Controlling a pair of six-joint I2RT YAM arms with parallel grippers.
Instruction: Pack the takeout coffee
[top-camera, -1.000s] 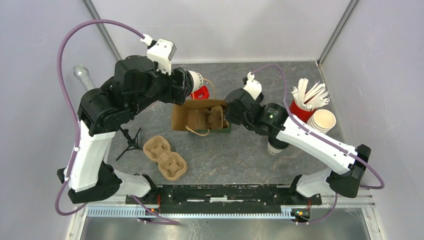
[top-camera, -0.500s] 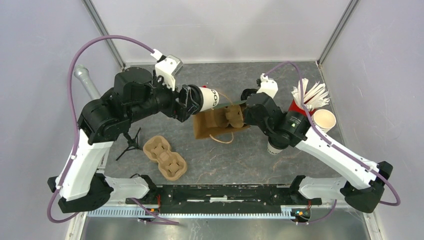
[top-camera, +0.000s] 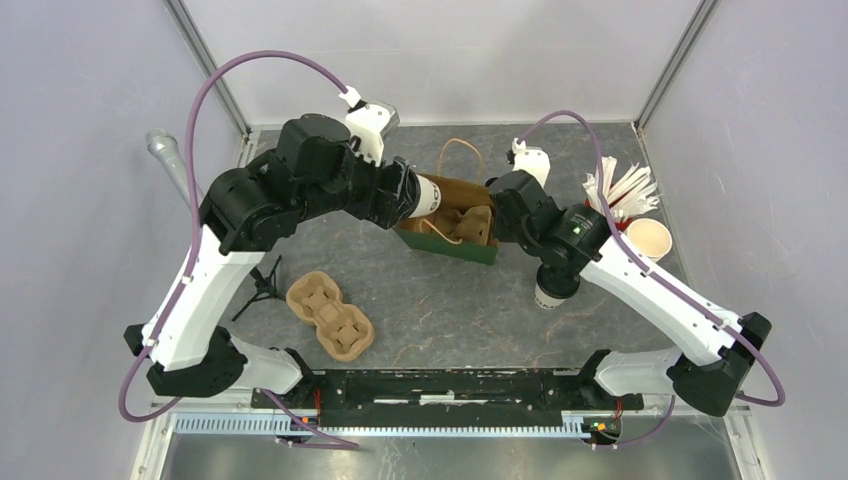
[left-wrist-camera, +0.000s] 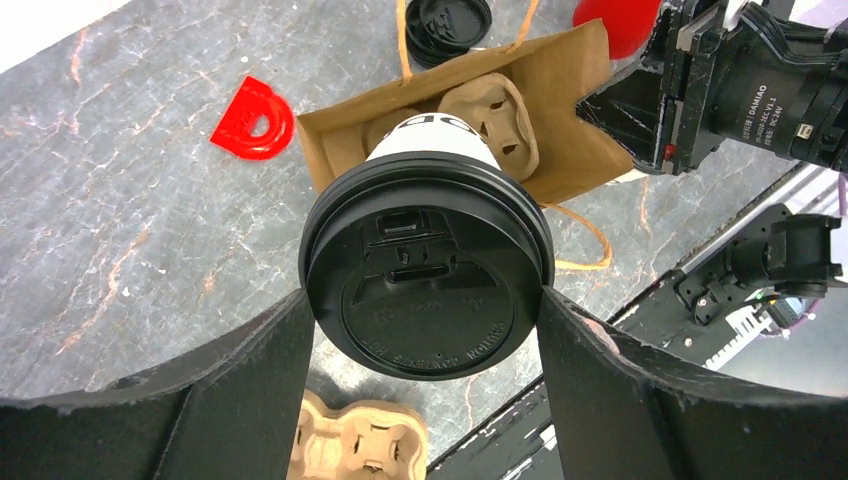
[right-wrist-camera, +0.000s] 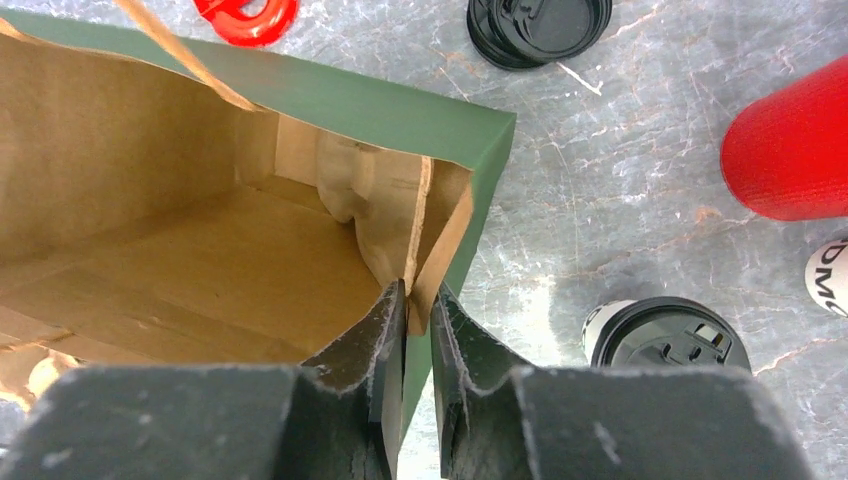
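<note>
Squarely, round black-lidded paper cup (left-wrist-camera: 428, 290)

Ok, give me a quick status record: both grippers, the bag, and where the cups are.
left gripper: shut on lidded cup, cup's base aimed at the bag's opening
right gripper: jaws astride paper bag end wall, narrow gap; grip unclear
paper bag: open, cup carrier inside
second lidded cup: upright on table, right of bag
spare carrier: on table, outside bag
</note>
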